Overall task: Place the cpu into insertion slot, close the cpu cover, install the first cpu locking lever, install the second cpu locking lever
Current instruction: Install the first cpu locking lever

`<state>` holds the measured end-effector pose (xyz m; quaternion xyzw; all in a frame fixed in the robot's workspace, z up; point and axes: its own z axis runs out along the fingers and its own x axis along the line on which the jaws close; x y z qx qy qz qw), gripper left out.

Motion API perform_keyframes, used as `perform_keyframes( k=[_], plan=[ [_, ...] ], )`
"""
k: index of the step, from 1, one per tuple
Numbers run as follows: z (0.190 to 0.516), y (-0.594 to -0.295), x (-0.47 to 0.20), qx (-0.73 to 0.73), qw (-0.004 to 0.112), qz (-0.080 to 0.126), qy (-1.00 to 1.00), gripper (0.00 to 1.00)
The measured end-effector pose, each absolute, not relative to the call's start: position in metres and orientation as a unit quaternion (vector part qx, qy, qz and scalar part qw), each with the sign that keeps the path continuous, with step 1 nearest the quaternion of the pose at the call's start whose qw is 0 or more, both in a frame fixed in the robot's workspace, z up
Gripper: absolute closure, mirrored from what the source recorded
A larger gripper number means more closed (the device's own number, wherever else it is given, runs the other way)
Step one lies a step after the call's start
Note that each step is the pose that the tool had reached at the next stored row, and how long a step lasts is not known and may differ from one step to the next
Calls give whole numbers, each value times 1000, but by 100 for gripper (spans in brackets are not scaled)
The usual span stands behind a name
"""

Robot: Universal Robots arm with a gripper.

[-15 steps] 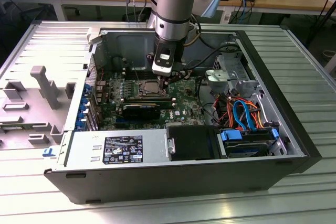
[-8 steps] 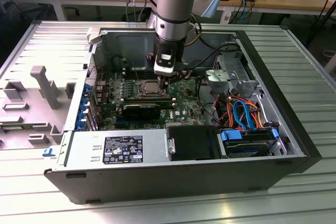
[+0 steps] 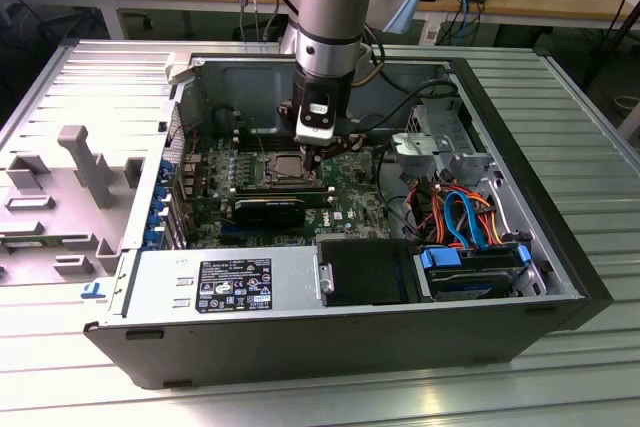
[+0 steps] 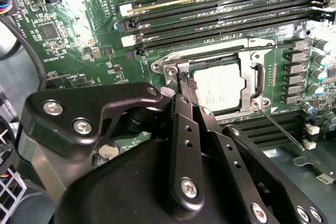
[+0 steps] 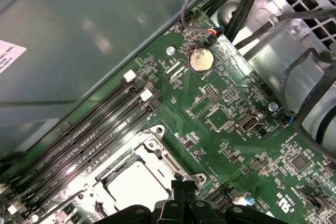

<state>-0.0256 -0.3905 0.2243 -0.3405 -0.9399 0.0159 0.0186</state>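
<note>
Black fingers (image 4: 186,81) pinched together at cpu cover (image 4: 245,90) corner, memory slots (image 4: 220,17) just beside, cpu (image 4: 218,87) seated inside

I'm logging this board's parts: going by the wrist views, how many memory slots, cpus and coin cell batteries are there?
memory slots: 8
cpu: 1
coin cell battery: 1
Total: 10
</note>
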Motion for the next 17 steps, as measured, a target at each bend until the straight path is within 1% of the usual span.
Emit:
perform_keyframes(
  k=[17],
  plan=[
    [224,-390,-26,-313,18,17,-949,89]
  ],
)
